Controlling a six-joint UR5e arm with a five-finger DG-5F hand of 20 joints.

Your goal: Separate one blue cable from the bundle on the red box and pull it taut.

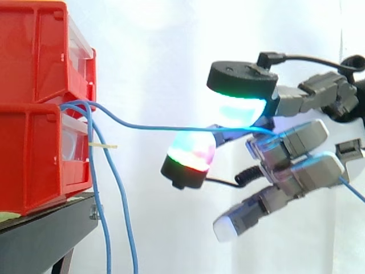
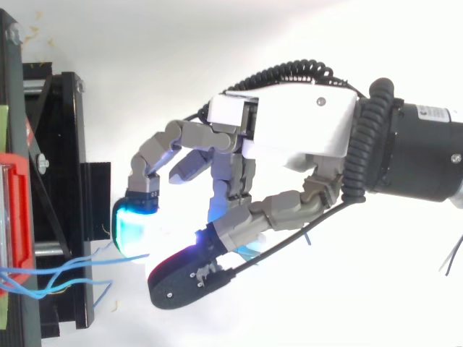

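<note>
One blue cable (image 1: 165, 128) ran almost level, sagging slightly, from the gap between the stacked red bins (image 1: 34, 154) to the hand (image 1: 296, 140). The hand pinched it between two curled, glowing pads (image 1: 242, 108), its other fingers looser. The bundle (image 1: 117, 178) hung down beside the black stand (image 1: 45, 234).

Can't see the red bins (image 1: 34, 114) whole, cut off at the left edge in both views, nor the hanging cables (image 1: 129, 228), running off the bottom in the side view. Can't trace the pinched blue cable (image 1: 171, 129) behind the glowing pads (image 1: 239, 108) of the hand (image 2: 289, 123); from above, lost in white glare there.
</note>
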